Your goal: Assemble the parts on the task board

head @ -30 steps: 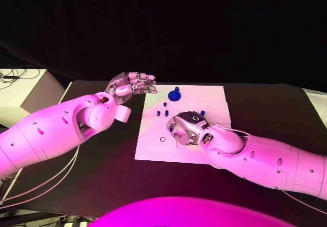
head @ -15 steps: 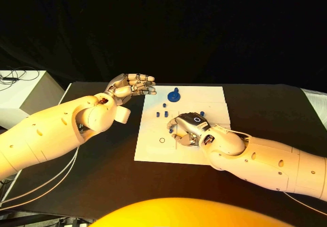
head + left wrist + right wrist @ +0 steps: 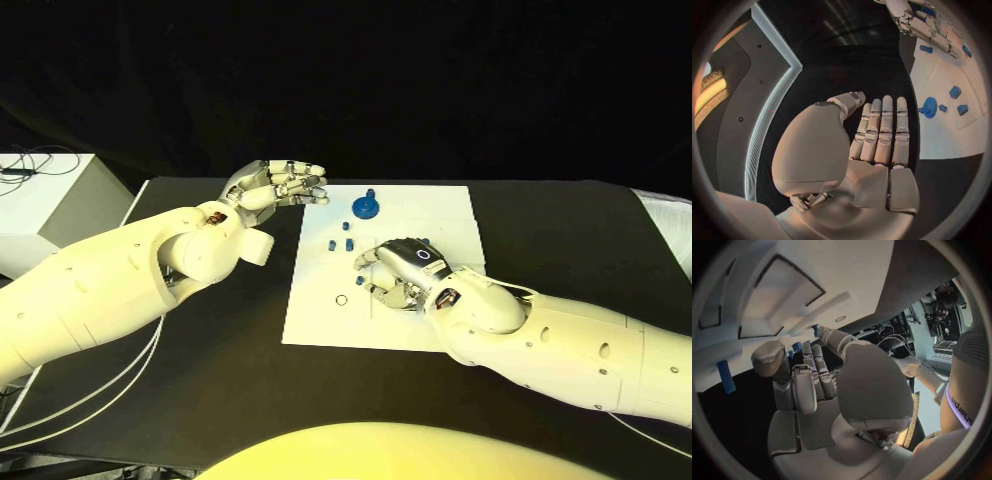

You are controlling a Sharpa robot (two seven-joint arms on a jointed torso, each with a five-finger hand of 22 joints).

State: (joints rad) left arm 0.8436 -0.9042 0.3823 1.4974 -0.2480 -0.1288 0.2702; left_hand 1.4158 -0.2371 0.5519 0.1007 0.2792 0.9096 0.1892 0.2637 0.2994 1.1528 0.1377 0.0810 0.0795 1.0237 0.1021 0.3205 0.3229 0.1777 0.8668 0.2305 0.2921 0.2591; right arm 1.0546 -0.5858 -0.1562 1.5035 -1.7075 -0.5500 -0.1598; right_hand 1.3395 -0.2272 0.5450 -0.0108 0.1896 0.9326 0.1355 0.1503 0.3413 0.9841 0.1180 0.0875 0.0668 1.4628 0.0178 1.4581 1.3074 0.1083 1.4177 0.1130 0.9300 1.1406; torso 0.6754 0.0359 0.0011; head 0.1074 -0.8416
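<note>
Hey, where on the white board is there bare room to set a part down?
The white task board is bare along its near edge, below the small dark ring, and at its far right corner. It is crowded mid-board, where the right hand hovers beside the small blue pegs, and near the round blue part.

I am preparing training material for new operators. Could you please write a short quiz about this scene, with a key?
1. True or false: the left robot hand holds a blue part.
2. Which robot hand is over the middle of the task board? A: the left one. B: the right one. C: both.
3. Fill in: the round blue part sits near the board's ___ edge, as seen from the robot.

Key
1. False; it is raised and holds nothing.
2. B, the right robot hand.
3. Far.
</note>
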